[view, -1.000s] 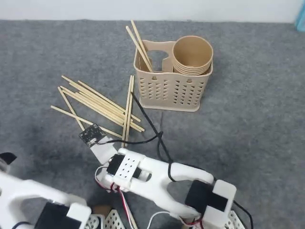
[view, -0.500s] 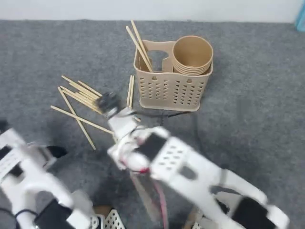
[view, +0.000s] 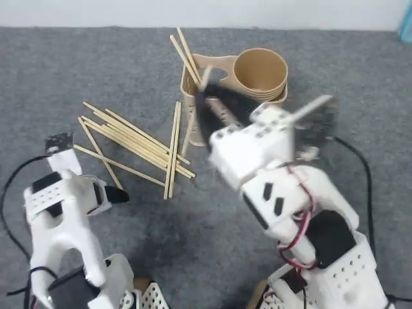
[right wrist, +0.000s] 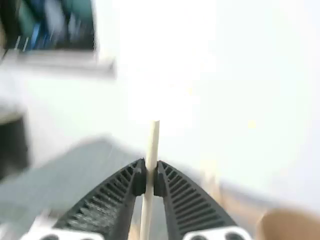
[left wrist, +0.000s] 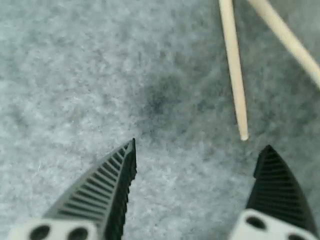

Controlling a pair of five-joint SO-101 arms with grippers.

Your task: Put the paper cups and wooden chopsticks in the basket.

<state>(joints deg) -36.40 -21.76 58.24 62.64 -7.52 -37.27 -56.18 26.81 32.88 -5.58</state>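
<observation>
Wooden chopstick [right wrist: 150,142]: held in my right fingers [right wrist: 150,169], which are closed tight on it. The stick runs up between the tips, off the surface [view: 96,64].

Basket [view: 215,60]: stands at the far side. The paper cups [view: 261,71] are nested in one compartment and two chopsticks [view: 185,53] lean out of the other. My right arm crosses in front of its wall.

Loose chopsticks [view: 132,141]: fanned flat on the grey surface, close beside the basket.

Left fingers [left wrist: 200,145]: spread wide, holding nothing, low over the surface. One loose stick's tip [left wrist: 239,120] lies just beside them.

Handling, my judgement:
- The sticks are light, stiff, thin and smooth.
- A pinch near one end would let a stick swivel, so mid-length is the better hold.
- Take it across the shaft.
- Choose an outlying stick, not one crossed under others.
- The soft surface should let the tips sink beside it.
</observation>
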